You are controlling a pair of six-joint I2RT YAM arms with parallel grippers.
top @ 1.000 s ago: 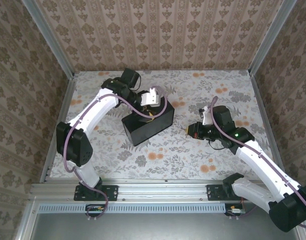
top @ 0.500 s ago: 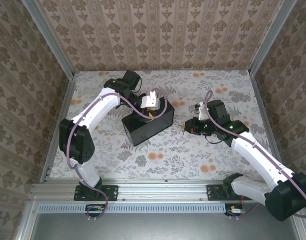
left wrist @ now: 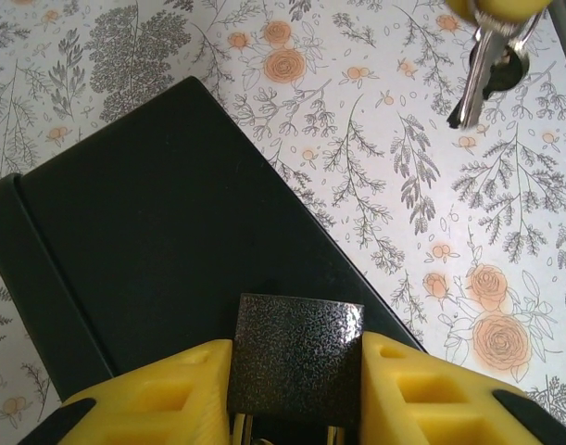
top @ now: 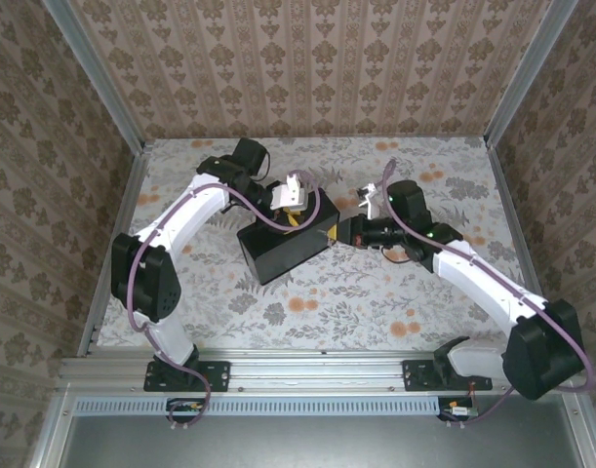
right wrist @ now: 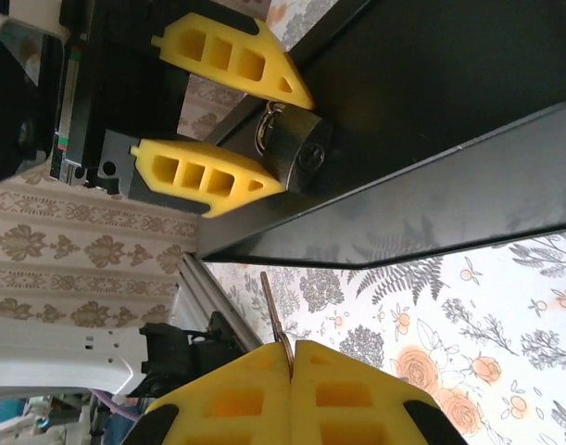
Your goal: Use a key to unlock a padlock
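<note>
Metal padlock (left wrist: 296,357) looks rough; your left fingers (left wrist: 162,399) clamp its flat sides at the box (left wrist: 144,241), right fingers (right wrist: 347,389) pinch the key (right wrist: 275,315).

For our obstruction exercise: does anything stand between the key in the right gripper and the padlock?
Nothing visible does. The key, pinched in the right gripper, points toward the padlock; only open space above the edge of the black box lies between them.

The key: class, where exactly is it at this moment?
In the right wrist view, the key sticks out from the shut right pincer, pointing toward the padlock at the edge of the black box, not yet touching it.
</note>
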